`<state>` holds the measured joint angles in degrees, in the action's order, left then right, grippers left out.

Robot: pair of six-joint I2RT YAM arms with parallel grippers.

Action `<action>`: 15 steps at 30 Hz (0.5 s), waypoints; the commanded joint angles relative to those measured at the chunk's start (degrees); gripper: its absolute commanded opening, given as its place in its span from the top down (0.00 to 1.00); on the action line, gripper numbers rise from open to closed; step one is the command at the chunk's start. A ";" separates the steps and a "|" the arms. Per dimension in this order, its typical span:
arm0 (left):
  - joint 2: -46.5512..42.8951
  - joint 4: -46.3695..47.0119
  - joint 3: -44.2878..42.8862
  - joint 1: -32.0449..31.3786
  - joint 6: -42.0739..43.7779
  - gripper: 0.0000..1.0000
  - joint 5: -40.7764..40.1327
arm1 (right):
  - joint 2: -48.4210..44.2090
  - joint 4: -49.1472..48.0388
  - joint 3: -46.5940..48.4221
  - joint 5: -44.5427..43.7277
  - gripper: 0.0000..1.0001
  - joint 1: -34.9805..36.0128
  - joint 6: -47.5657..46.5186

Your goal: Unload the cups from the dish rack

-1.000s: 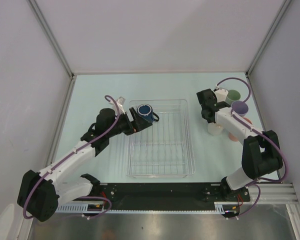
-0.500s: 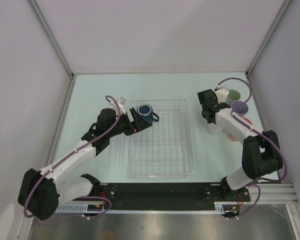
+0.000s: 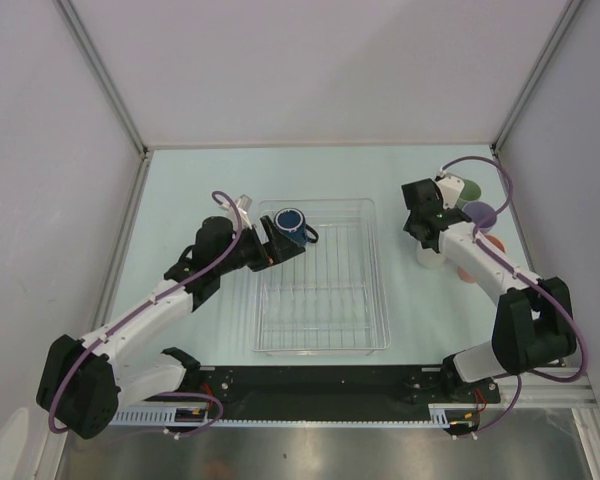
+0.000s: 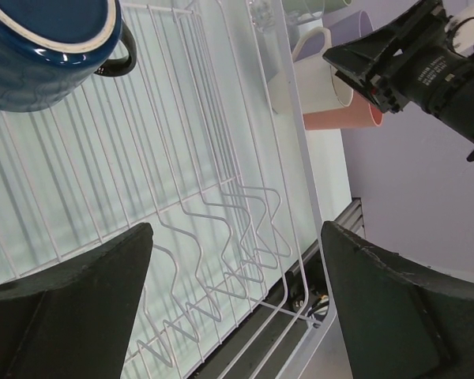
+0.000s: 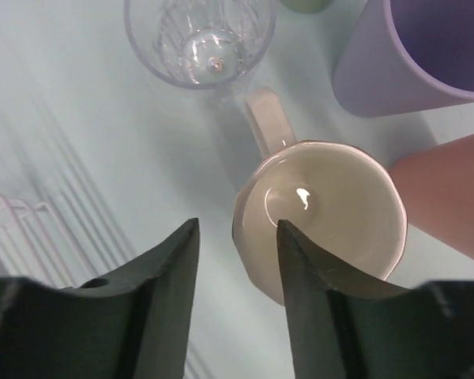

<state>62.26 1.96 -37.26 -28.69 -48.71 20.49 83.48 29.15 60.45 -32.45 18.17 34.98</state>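
Observation:
The dish rack (image 3: pixel 381 300) is a clear tray with a wire grid (image 4: pixel 221 170), mid-table. A dark blue mug (image 3: pixel 290 222) stands in its far left corner, top left in the left wrist view (image 4: pixel 47 43). My left gripper (image 3: pixel 276 239) hovers just beside it, open and empty (image 4: pixel 237 304). Right of the rack stand a cream mug (image 5: pixel 332 213), a clear glass (image 5: pixel 197 35), a lavender tumbler (image 5: pixel 419 55), a salmon tumbler (image 5: pixel 450 197) and a green tumbler (image 3: pixel 468 189). My right gripper (image 5: pixel 235 264) is open, its fingers astride the cream mug's near wall.
The rack's wire corner (image 5: pixel 16 221) lies left of the right gripper. The table's right wall (image 3: pixel 555 170) runs close behind the set-down cups. The black rail (image 3: pixel 310 385) at the near edge carries both arm bases.
My right gripper has opened from shut, letting go of the cream mug's rim, and the right arm has shifted slightly. The left jaws have widened a little beside the blue mug.

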 commanded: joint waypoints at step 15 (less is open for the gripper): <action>14.28 -27.61 -25.31 0.30 17.33 0.01 -24.69 | -15.09 -1.02 4.60 7.04 0.23 10.65 -3.16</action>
<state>71.40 -17.08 -56.97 -28.69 -36.38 6.44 71.96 30.22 64.60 -26.94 25.04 33.50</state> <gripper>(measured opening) 0.985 0.763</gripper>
